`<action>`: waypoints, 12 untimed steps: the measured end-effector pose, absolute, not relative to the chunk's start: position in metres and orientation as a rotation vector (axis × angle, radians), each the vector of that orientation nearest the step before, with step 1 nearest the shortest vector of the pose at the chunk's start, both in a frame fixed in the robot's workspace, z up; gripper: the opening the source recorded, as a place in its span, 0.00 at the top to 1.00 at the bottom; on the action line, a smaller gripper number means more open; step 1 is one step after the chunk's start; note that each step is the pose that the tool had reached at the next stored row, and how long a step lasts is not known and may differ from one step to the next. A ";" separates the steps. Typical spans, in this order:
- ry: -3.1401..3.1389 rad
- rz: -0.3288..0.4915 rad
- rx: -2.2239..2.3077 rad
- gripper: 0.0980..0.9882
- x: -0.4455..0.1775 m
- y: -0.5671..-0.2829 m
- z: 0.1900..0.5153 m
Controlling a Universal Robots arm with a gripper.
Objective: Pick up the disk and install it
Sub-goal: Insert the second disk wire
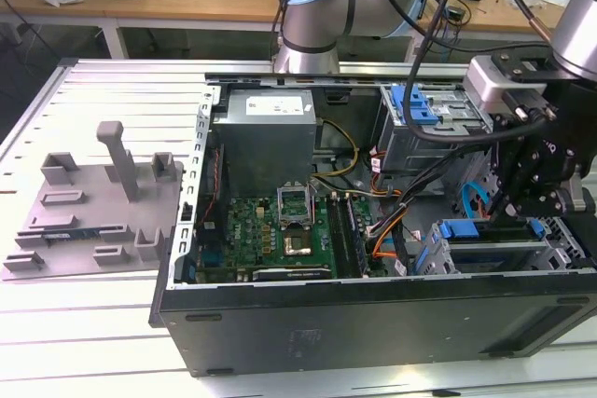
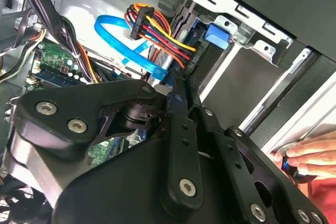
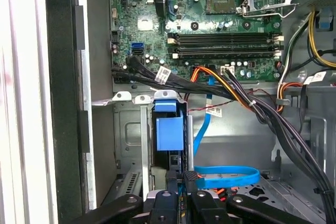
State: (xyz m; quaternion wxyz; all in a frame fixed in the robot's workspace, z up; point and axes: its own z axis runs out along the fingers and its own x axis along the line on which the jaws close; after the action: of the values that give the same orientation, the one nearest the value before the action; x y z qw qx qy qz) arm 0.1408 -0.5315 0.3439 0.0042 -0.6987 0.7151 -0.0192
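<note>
Around the pincer (image 1: 534, 200) lies the open computer case (image 1: 373, 323) on the slatted table (image 1: 75, 323), and the pincer reaches down into the case's corner at the exterior view's right. Beyond the pincer, toward the middle of the case, sits the green motherboard (image 3: 210, 19), with the grey power supply box (image 1: 266, 132) farther back. Well apart from the pincer, outside the case at the exterior view's left, rests a grey fixture plate (image 1: 93, 221). Directly below the pincer stands the disk (image 3: 169, 129), on edge in the metal drive bay (image 3: 126, 129), its blue bracket tab facing up. In the first wrist view the pincer's black fingers (image 3: 190, 176) are drawn together, clamped on the disk's edge. Beside them loops a flat blue data cable (image 3: 231, 174). A person's fingers (image 2: 310, 156) hold a small dark object beyond the case in the second wrist view.
</note>
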 end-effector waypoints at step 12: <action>2.204 -0.060 -2.225 0.78 0.140 -0.531 0.351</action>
State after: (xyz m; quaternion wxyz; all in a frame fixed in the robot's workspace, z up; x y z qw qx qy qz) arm 0.1401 -0.5315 0.3506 0.0046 -0.7102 0.7038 -0.0191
